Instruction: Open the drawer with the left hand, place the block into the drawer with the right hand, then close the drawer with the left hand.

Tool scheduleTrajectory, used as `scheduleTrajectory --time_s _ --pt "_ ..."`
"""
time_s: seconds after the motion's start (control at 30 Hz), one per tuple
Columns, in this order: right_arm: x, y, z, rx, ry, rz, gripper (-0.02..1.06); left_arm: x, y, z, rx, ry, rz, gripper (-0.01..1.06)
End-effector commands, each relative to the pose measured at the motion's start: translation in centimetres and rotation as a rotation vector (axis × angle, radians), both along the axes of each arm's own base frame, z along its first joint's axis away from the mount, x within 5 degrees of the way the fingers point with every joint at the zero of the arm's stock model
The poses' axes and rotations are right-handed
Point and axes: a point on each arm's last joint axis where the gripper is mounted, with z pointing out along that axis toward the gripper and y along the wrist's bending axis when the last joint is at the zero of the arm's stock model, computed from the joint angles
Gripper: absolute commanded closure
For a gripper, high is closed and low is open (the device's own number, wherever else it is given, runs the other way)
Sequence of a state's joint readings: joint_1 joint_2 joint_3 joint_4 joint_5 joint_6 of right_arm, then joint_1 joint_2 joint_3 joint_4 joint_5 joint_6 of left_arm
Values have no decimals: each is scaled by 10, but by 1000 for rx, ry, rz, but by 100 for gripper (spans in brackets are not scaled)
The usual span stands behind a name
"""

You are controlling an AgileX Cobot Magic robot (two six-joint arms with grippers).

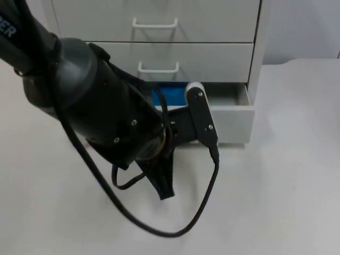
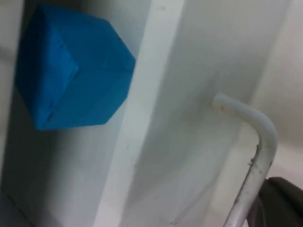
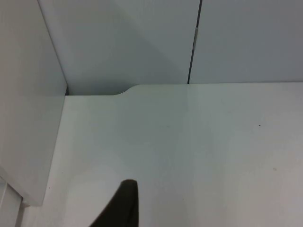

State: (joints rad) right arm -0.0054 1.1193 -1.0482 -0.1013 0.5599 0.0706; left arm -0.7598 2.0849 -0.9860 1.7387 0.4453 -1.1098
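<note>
I am reaching my left gripper (image 1: 164, 183) down in front of the bottom drawer (image 1: 234, 114), which is standing pulled out from the white cabinet (image 1: 212, 32). My own arm is covering most of the gripper from above, and it is standing shut, though I cannot tell whether it is gripping anything. Through the left wrist camera one dark fingertip (image 2: 279, 201) is sitting right at the lower end of the drawer's white handle (image 2: 258, 151) — close against the bar, though I cannot tell whether it is touching.

Just past the handle the drawer front is rising, and beyond its top edge the blue block (image 2: 71, 71) is lying inside the drawer, resting on the drawer floor. From above, a strip of the same blue is showing in the open drawer directly behind my left wrist, near the drawer's middle.

Above the open drawer, the two upper drawers are sitting shut, each with its own white handle (image 1: 158, 68).

My right gripper (image 3: 123, 208) is waiting off to the side over the bare white table (image 3: 199, 151) — beside the cabinet's wall, with the grey partition (image 3: 142, 42) behind — and I cannot tell its opening.
</note>
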Motion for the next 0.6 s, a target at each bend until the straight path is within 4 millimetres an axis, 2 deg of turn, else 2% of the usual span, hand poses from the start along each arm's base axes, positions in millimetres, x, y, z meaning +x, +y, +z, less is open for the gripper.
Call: scheduleTrajectory --time_s 0.0,0.37,0.57 --pt "-2 -1 1 -3 -14 -2 0 9 -1 8 -17 -54 46 105" --pt "-2 -1 1 -3 -14 -2 0 36 -5 14 -77 -97 105 105" --pt "-2 -1 1 -3 -14 -2 0 49 7 17 -101 -106 157 105"
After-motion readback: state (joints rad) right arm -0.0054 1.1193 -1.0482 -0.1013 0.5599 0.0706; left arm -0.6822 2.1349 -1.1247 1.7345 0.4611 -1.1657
